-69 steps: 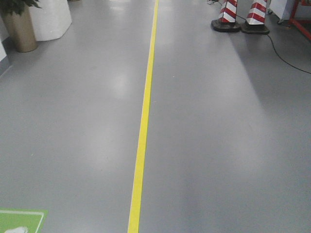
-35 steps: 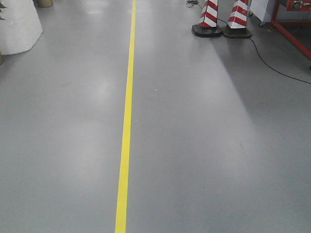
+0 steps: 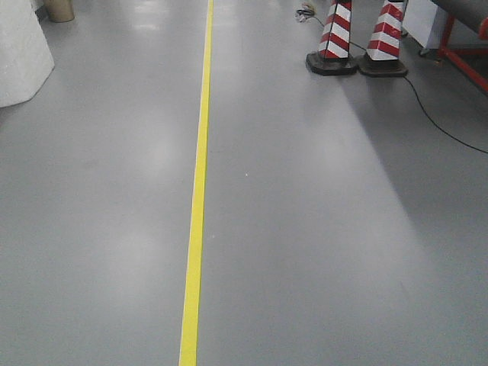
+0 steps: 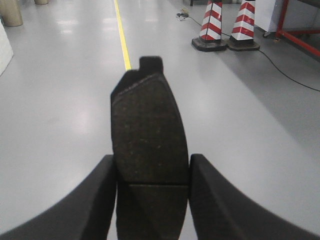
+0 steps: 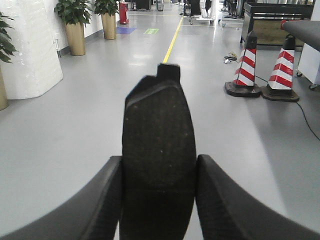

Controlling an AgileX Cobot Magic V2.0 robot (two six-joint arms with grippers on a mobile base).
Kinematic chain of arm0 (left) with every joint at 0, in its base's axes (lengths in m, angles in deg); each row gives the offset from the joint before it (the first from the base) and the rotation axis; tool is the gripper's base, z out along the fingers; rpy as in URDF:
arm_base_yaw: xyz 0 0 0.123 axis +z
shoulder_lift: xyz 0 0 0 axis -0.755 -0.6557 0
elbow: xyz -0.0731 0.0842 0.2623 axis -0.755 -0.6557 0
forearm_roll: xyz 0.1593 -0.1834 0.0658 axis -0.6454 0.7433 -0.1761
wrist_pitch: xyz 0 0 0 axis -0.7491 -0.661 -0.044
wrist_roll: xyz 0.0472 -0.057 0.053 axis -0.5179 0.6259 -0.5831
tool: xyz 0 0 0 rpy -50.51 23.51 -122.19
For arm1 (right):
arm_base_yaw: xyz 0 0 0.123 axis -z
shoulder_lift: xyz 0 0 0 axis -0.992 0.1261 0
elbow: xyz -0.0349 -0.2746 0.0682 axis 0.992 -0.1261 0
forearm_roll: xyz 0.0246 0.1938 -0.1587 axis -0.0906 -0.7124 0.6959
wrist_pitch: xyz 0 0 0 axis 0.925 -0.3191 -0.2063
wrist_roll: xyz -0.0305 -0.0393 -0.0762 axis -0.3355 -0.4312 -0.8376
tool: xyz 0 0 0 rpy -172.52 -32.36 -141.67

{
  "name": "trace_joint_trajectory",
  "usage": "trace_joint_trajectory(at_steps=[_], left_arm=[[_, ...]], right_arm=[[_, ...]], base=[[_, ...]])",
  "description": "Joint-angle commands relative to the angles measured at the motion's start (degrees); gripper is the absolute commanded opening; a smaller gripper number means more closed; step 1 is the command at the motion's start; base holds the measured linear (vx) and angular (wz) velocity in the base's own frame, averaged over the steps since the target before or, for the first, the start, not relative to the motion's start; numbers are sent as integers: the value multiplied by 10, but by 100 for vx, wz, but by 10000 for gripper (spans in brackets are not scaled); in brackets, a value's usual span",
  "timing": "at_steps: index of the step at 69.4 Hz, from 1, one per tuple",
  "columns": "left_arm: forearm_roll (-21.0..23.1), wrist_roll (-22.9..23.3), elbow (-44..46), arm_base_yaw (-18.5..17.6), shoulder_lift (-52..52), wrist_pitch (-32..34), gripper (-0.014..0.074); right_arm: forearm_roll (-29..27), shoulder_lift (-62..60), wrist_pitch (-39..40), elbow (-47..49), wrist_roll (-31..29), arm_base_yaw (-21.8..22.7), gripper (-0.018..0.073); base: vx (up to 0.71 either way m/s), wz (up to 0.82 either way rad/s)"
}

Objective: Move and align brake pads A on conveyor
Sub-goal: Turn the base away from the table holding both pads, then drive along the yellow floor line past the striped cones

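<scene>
The left gripper (image 4: 151,167) clamps a flat dark grey curved brake pad (image 4: 149,115), upright between its fingers. The right gripper (image 5: 159,167) clamps a second dark grey brake pad (image 5: 159,120). Below lies glossy grey floor (image 3: 343,229) with a yellow line (image 3: 200,168) and red-and-white striped cones (image 3: 334,38).

Glossy grey floor (image 3: 343,229); yellow line (image 3: 197,198) lengthwise. Two red-white cones (image 3: 333,38), potted plants (image 5: 76,35), possibly a wrapped white column (image 5: 30,50).
</scene>
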Motion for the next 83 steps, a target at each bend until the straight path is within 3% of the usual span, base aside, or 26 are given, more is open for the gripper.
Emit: trace_joint_trajectory(at_steps=[1,83], left_arm=[[6,2,17,-3,-2,56,-6],[6,2,17,-3,-2,56,-7]], right_arm=[[6,3,56,18,-3,2,-4],[6,3,56,18,-3,2,-4]], base=[[66,7],[69,-2]])
